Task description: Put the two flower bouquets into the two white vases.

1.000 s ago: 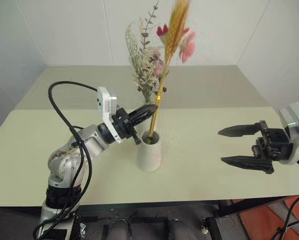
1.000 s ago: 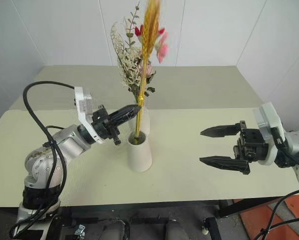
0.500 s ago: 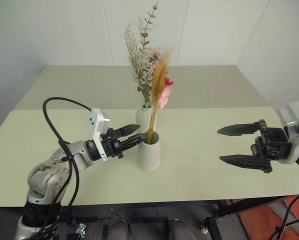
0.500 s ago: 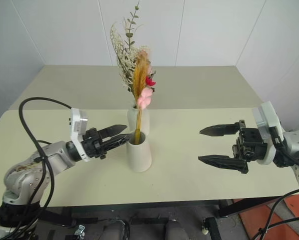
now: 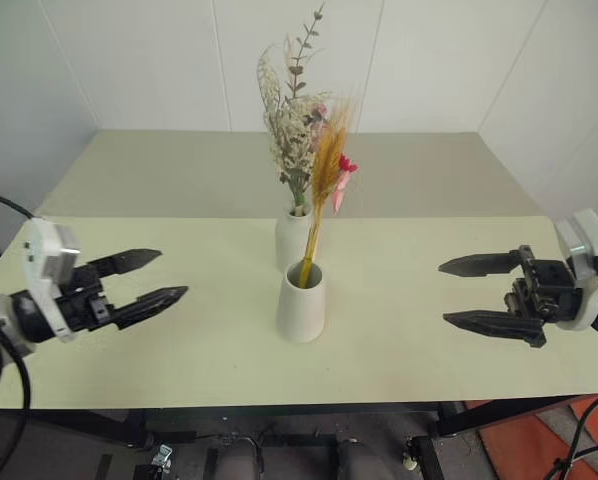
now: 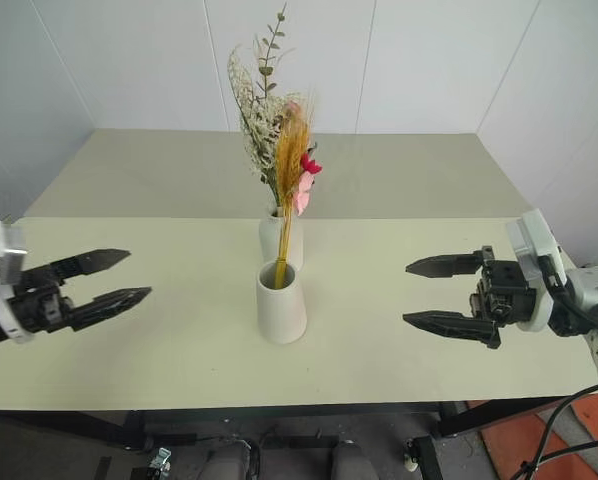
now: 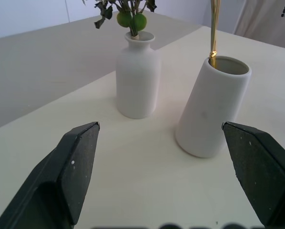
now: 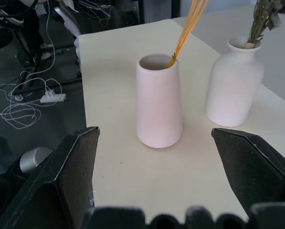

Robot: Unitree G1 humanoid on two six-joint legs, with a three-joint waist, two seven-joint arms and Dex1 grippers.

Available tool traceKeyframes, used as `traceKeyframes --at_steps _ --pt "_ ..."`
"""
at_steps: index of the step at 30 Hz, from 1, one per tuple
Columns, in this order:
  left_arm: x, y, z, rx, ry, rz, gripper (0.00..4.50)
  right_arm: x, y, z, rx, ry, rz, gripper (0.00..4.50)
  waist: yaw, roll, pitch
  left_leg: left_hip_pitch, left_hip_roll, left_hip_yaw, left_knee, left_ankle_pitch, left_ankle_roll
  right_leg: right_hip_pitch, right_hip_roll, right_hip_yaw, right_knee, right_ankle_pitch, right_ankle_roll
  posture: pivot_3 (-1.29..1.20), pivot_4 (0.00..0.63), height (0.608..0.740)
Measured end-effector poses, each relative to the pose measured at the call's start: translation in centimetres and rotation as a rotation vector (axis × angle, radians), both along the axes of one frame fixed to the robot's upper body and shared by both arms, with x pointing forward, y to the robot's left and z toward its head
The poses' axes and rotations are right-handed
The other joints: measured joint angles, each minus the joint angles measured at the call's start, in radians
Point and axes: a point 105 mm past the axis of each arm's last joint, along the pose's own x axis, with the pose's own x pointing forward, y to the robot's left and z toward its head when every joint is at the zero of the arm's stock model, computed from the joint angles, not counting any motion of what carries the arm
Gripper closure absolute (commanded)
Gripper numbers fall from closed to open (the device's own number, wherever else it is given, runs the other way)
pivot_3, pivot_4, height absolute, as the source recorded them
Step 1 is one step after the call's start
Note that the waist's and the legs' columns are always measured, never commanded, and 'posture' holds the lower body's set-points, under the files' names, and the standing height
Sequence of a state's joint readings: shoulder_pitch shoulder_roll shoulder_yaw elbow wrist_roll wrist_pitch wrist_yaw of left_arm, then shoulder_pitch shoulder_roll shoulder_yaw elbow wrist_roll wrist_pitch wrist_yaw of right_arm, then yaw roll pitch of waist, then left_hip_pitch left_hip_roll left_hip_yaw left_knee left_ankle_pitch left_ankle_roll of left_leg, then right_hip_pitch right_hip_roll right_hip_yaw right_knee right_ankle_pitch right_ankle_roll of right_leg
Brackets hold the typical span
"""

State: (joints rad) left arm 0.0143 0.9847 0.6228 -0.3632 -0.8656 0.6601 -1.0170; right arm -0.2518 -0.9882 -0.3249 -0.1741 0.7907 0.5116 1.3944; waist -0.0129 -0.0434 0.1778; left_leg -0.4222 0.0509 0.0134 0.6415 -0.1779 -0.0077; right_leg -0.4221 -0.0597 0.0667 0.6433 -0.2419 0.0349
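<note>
Two white vases stand on the table (image 5: 459,370) between the two spread, empty grippers: a cone vase (image 5: 301,302) with one slim golden bunch (image 5: 326,170), and just behind it a bottle vase (image 5: 292,236) with one bushy bunch (image 5: 291,120). Left gripper (image 5: 147,278) and right gripper (image 5: 467,294) flank them, well apart.

The lower body of the bottle-shaped vase (image 5: 294,237) is hidden behind the cone vase (image 5: 301,303) in the head views. In the left wrist view the golden-yellow bunch (image 7: 212,28) and the bushy bunch (image 7: 128,10) are cut off by the edge. How deep the stems reach inside the vases cannot be seen; they probably rest on the bottom.
</note>
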Motion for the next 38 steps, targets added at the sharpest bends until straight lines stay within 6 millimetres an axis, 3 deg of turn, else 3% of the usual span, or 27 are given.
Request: traceKeyframes --at_steps 10,38 --pt "-0.8 0.1 2.2 0.013 -0.066 -0.11 0.02 1.1 -0.9 0.3 -0.006 -0.025 -0.051 0.0 -0.002 0.0 0.0 0.0 0.001 0.001 -0.001 0.0 0.0 -0.001 0.0 0.0 0.0 0.0 0.001 0.0 0.15 0.74" --pt "-0.4 -1.1 2.9 -0.061 -0.124 -0.102 0.02 1.5 -1.1 -0.5 0.002 -0.021 -0.134 0.0 -0.002 0.0 0.0 0.0 0.001 0.001 -0.001 0.0 0.0 0.0 0.0 0.0 0.001 0.003 0.005 0.0 0.15 0.74"
